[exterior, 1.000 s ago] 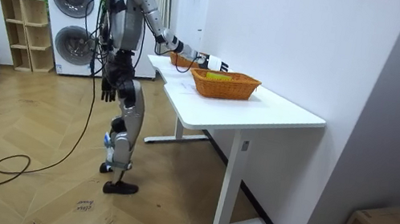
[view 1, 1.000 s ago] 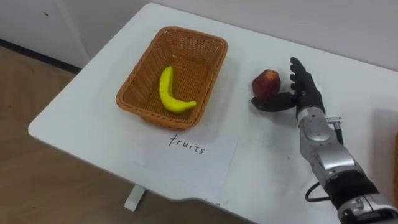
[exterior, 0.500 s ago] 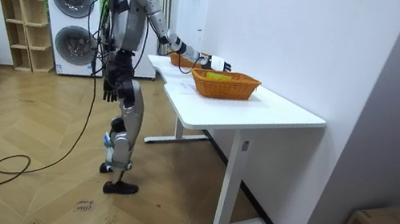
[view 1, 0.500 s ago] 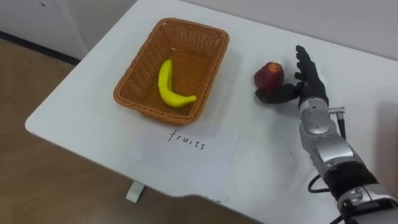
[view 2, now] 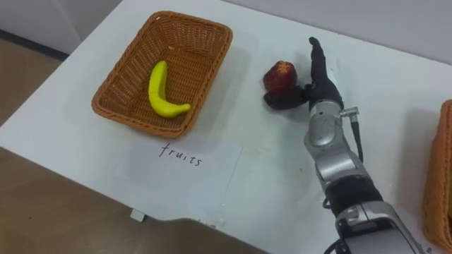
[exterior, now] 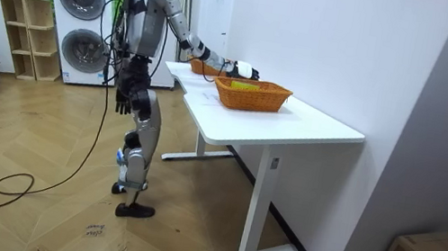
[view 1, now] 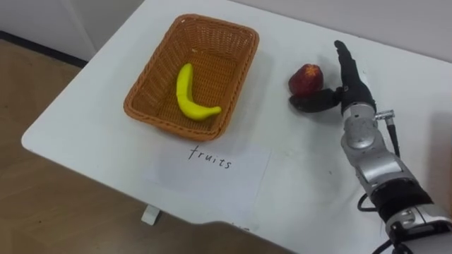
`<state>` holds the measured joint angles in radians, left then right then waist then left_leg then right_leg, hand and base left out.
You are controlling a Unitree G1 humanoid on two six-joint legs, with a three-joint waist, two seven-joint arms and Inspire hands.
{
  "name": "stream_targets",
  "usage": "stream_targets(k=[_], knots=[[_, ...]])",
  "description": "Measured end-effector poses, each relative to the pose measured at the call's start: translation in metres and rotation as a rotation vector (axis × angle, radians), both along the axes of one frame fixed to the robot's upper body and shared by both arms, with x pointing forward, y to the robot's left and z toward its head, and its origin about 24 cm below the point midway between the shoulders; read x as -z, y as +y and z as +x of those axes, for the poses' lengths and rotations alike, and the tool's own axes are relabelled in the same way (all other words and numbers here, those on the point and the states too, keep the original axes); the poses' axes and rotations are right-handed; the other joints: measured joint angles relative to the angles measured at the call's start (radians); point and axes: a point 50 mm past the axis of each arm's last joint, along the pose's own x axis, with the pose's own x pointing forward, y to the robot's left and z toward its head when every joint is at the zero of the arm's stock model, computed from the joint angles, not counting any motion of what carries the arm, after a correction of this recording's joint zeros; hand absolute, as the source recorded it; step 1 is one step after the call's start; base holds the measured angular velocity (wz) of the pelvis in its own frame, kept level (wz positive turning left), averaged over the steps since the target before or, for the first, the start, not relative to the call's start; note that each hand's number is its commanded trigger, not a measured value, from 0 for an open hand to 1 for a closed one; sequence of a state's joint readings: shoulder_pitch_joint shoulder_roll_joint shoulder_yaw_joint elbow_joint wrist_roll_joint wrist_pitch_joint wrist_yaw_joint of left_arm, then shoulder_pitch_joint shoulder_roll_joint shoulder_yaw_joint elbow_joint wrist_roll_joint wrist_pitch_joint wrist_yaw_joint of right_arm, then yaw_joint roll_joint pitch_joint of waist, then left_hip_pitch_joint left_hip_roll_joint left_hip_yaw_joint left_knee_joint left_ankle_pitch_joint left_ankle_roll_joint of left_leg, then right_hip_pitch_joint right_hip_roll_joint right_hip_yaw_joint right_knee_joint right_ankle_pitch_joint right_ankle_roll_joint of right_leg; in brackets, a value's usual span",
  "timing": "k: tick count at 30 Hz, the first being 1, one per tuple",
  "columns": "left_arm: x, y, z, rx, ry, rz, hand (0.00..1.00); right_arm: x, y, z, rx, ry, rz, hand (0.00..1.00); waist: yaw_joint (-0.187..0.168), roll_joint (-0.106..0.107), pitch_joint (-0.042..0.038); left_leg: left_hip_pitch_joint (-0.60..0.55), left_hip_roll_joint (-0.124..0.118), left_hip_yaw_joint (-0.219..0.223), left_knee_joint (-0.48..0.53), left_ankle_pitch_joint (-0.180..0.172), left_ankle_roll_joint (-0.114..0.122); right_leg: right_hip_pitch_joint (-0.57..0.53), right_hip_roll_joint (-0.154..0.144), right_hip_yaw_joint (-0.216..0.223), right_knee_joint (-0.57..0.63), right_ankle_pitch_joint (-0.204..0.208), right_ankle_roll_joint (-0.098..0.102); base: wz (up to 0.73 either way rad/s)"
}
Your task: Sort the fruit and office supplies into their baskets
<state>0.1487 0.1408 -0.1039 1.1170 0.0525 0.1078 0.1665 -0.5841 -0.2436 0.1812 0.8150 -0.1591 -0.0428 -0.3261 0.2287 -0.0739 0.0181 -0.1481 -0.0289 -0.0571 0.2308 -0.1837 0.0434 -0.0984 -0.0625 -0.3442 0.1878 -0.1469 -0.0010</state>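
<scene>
White desk (view 1: 106, 134) under my head camera, standing on a wood floor by a white wall, with 2 stacked washing machines (exterior: 77, 23) behind the robot in the room view. The robot stands upright at the desk's long edge, right arm stretched out over the top.

I count 2 wicker baskets. The fruit basket (view 1: 152, 116) sits on the robot's left part of the desk, and there's 1 banana (view 1: 189, 95) lying inside it, curved, roughly along the basket's length. The second basket (view 2: 441, 176) just pokes in at the far right edge of the right eye view, so I can't see what's in it.

1 sheet of paper with handwriting (view 1: 233, 176) lies flat just in front of the fruit basket, between it and the desk's near edge.

1 red apple (view 1: 305, 77) stands on the bare desk, to the right of the fruit basket and apart from it. My right hand (view 1: 352, 99) is right beside it: spread wide, long fingers (view 1: 346, 63) straight and pointing away from the robot on the apple's right side, thumb reaching across under the apple's near side and looking to touch it. Nothing gripped; the apple rests on the desk.

Left hand (exterior: 123, 101) hangs down by the hip in the room view; I can't tell its state from there.
</scene>
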Motion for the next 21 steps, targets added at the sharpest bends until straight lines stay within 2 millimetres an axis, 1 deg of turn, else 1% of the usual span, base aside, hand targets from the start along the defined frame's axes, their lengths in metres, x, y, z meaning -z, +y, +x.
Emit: stream_targets(k=[2,6,10,16,21], knots=[[0.000,0.001,0.000,0.001,0.000,0.001,0.00,-0.001,0.005,0.000,-0.033,-0.004,-0.025,0.00,0.001,-0.004,-0.0001,0.000,0.000,-0.001,0.002,0.000,0.000,0.000,0.000,0.000,0.000,0.000,-0.001,0.00],[-0.001,0.004,0.003,0.004,-0.010,0.007,0.00,-0.004,0.014,0.001,-0.084,-0.014,-0.076,0.00,0.002,-0.005,-0.0003,0.001,0.000,0.001,0.003,0.000,0.000,0.001,-0.004,0.000,0.001,0.001,-0.001,0.00],[-0.002,0.006,0.004,0.004,-0.015,0.012,0.00,-0.001,0.020,0.000,-0.121,-0.001,-0.112,0.00,0.002,-0.007,0.0010,0.003,0.001,0.001,0.004,0.000,0.000,0.005,-0.003,-0.003,0.001,0.002,-0.003,0.00],[-0.003,0.006,0.011,0.011,-0.045,0.013,0.00,0.002,0.022,-0.001,-0.141,0.014,-0.127,0.00,0.005,-0.014,0.0060,0.002,0.002,0.000,0.002,0.000,0.000,0.004,0.002,-0.003,0.000,0.006,-0.004,0.00],[-0.004,0.007,0.020,0.055,-0.058,0.023,0.00,0.000,0.018,0.000,-0.149,0.011,-0.180,0.00,0.022,-0.016,0.0065,0.000,0.003,0.001,-0.002,0.000,0.000,-0.001,0.003,0.000,0.000,0.007,-0.004,-0.02]])
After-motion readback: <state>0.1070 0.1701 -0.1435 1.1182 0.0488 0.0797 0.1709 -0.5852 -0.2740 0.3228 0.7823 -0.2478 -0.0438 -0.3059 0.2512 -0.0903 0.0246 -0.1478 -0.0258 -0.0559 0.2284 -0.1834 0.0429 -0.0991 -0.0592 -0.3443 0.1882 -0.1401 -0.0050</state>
